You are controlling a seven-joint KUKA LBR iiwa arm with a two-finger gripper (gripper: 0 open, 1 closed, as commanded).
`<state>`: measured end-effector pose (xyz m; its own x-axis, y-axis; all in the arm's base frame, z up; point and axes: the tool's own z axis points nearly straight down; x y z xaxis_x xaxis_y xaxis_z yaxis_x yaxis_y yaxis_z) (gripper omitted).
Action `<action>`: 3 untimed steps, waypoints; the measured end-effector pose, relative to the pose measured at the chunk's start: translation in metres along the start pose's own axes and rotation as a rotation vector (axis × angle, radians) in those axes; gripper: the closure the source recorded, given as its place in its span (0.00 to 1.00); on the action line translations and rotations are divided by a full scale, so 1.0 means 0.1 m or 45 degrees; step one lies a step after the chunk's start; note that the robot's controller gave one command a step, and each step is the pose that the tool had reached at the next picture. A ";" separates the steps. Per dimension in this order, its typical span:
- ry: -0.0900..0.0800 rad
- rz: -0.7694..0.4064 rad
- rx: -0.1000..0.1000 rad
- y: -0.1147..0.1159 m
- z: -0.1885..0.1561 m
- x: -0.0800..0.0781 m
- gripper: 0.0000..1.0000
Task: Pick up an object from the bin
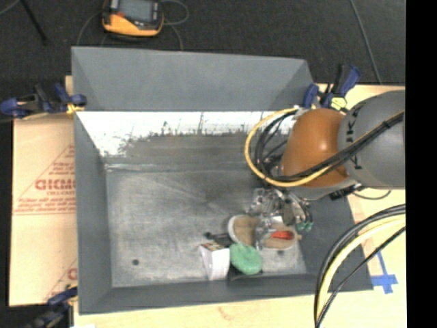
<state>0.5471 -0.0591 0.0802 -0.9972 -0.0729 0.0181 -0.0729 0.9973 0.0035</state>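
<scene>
The hand (272, 219) hung low in the near right corner of the bin (157, 210), down among a small heap of things. Whether it was open or closed could not be told, since its metal parts merged with what lay under it. Nearest to it were a tan, ring-like round thing (239, 229) on the side toward the view's left and a small red thing (281, 237) close beneath it; which of the two it was meant for could not be judged. A green rounded lump (246, 259) and a white boxy piece (214, 261) lay just beyond, touching each other, nearer the front wall. The crowding looked like the main risk; a close here might catch two things at once, or nip only the rim of the tan round thing so that it slipped out on the lift. A push downward might shove the red thing against the right wall, which stood near; the hand itself might scrape that wall. Neighbours might also be dragged along and dropped.
</scene>
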 end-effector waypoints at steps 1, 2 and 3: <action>0.000 0.000 0.000 0.00 0.00 0.00 1.00; -0.020 0.015 0.003 -0.03 -0.36 0.03 1.00; -0.026 0.034 0.003 0.20 -1.31 0.12 1.00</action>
